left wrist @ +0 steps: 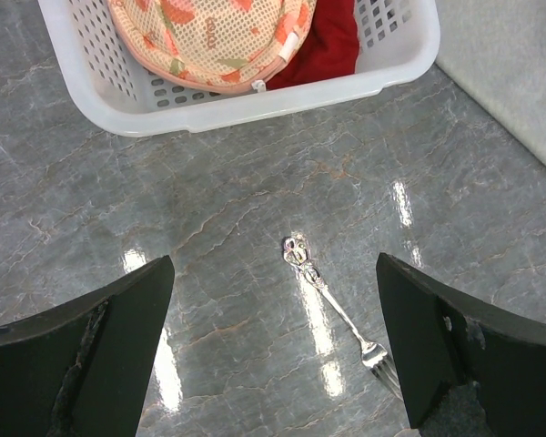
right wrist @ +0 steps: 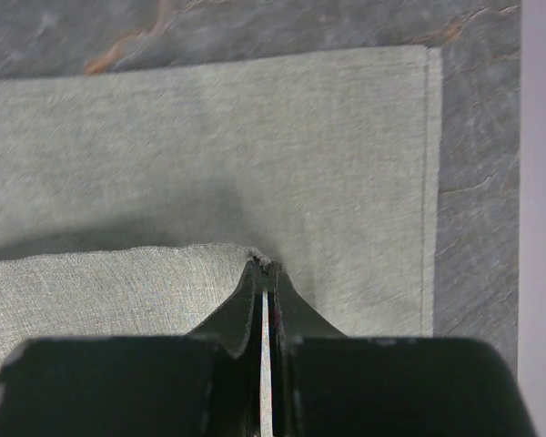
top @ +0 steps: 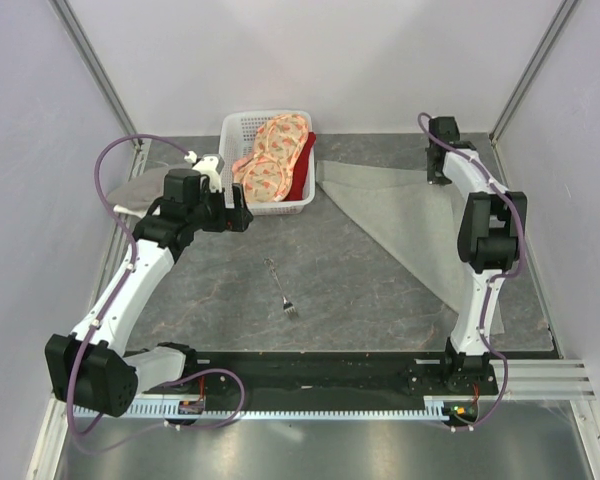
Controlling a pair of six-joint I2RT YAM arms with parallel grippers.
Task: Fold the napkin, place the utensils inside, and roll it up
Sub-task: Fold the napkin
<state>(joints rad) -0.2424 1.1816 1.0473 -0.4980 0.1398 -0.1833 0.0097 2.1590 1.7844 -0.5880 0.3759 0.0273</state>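
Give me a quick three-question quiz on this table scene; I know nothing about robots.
1. True or false: the fork lies inside the white basket.
2. Which gripper pinches the napkin: A, the left gripper, or B, the right gripper?
3. What colour is the cloth beneath the patterned cloths in the basket?
Key: 1 false, it lies on the table; 2 B, the left gripper is open; 3 red.
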